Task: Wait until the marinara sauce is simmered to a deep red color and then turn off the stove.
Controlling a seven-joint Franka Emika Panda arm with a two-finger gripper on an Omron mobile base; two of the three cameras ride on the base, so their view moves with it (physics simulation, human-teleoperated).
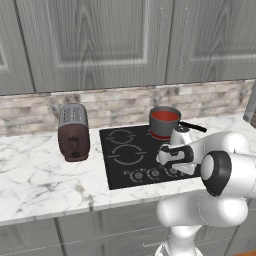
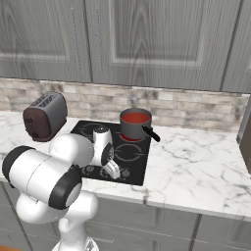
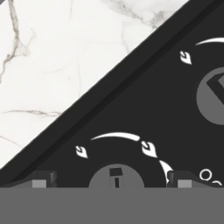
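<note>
Jaws apparently wide astride stove knob (image 3: pixel 116 176)

A brown-and-silver toaster (image 1: pixel 73 132) is set upright on the white marble tabletop (image 1: pixel 35 175). A brick backsplash (image 1: pixel 120 102) is seen behind it, beneath grey wooden cabinets (image 1: pixel 95 37).

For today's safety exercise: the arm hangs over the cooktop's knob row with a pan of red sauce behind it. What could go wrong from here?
1. Several alike knobs sit close together; the open gripper frames one knob, but another knob lies near, so it might turn the wrong one.
2. The saucepan handle juts toward the arm; a swing could knock it and spill the marinara sauce on the stove.
</note>
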